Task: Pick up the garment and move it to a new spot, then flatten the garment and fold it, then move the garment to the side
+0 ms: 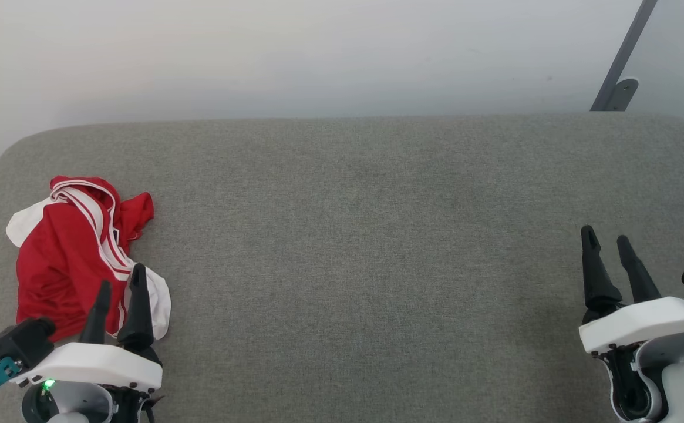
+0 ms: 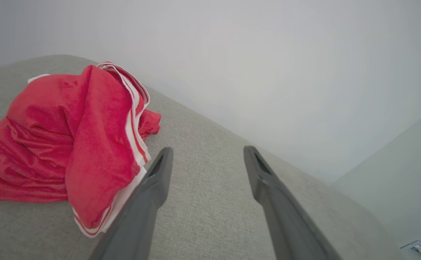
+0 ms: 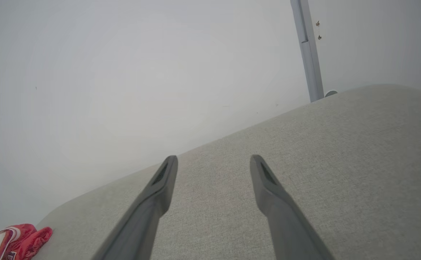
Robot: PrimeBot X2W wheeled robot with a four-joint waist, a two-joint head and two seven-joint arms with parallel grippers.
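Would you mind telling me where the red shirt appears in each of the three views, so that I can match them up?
Head view: the shirt lies crumpled at the far left, just beyond the left claw.
Left wrist view: the shirt is in the left half, beside one finger.
Right wrist view: the shirt is in the bottom-left corner, cut off by the edge.
Shared landmark: the grey cushion, whose far edge meets the pale wall.

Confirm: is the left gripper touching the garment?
No. In the left wrist view one finger of the open left gripper overlaps the white edge of the garment, but the gripper is held well above it.
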